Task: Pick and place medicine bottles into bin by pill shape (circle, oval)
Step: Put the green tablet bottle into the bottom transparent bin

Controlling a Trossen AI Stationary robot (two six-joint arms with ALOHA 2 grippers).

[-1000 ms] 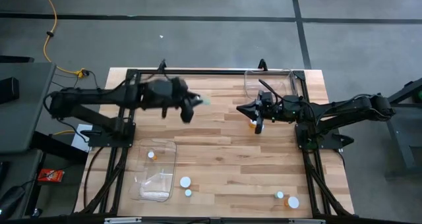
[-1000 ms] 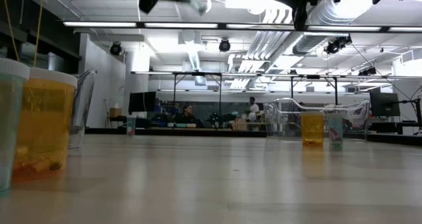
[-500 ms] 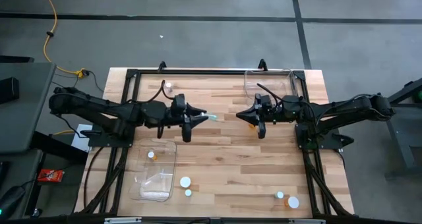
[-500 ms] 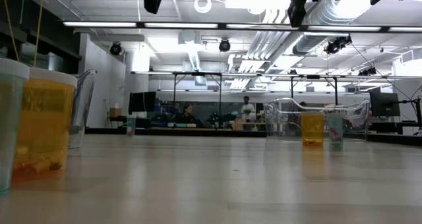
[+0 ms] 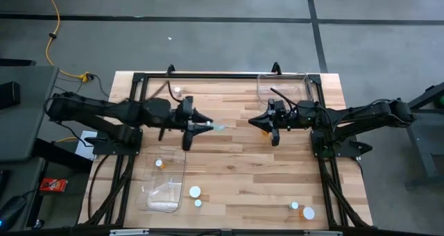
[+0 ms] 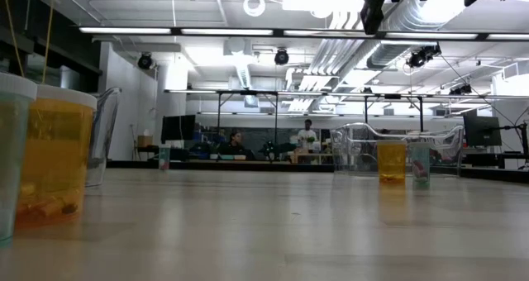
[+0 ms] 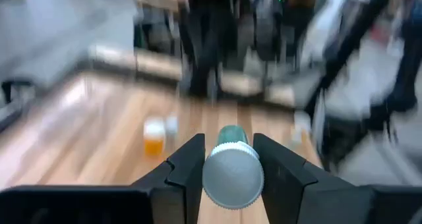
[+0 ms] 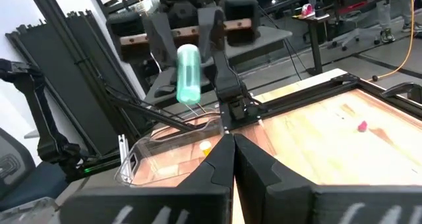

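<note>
bare wood (image 5: 236,159) lies open mid-table; the two claws nearly meet above it, bins at corners

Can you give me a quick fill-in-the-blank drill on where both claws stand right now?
1. The left claw is shut on a pale ____ bottle with a white cap.
2. The right claw holds nothing, and its fingers are ____.
3. In the high view, the two claws face each other over the ____ of the table.

Missing words: teal; shut; middle
</note>
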